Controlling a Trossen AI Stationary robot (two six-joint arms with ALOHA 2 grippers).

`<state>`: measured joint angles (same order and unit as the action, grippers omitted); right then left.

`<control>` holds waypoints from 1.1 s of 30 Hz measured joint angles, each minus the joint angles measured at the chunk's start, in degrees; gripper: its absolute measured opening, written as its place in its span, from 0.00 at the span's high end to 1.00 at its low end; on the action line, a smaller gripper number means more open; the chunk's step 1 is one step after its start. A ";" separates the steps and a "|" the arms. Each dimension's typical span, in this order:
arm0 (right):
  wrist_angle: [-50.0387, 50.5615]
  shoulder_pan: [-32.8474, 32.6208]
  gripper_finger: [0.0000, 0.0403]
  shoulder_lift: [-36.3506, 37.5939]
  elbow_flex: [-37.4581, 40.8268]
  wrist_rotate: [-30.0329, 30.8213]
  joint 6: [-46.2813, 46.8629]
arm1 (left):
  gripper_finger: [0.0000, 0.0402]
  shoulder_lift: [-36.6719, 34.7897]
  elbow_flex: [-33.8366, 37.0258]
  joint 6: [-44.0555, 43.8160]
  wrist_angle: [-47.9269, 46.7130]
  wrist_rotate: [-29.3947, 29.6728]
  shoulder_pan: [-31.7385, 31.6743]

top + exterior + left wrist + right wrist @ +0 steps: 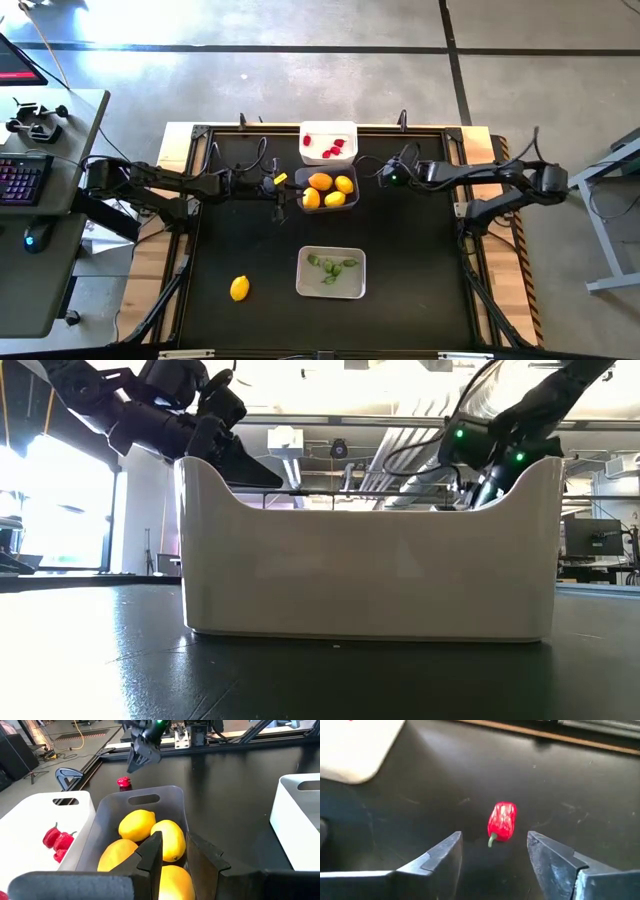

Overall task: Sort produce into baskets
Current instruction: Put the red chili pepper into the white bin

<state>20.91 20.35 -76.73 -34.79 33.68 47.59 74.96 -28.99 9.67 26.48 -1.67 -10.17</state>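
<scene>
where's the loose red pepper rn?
On the bare mat right of the lemon basket: the red pepper lies below the right gripper's open fingers, untouched.

We see a matt black table top (580,785) with faint scuffs. The red pepper (502,821) looks like glossy plastic. The lemons (136,824) have a smooth satin skin. The white basket (370,575) is smooth opaque plastic, and the grey basket (179,804) is translucent matt plastic.
</scene>
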 joint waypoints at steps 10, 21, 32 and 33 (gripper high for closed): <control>-4.11 3.10 0.56 -6.38 0.00 -1.26 -2.55 | 0.82 0.02 0.01 0.00 -0.15 0.00 0.00; -7.65 4.82 0.60 -10.14 0.00 -2.64 -5.19 | 0.82 0.02 0.02 -0.02 -0.15 0.00 0.00; -9.41 5.05 0.77 -10.60 0.00 -2.41 -7.47 | 0.82 0.02 0.02 -0.02 -0.13 0.00 0.00; -9.42 5.22 0.79 -10.60 0.00 -2.41 -7.61 | 0.82 0.02 0.02 -0.01 -0.13 -0.01 0.00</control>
<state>11.49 25.57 -87.33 -34.79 31.27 39.97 74.98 -28.97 9.66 26.35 -1.68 -10.17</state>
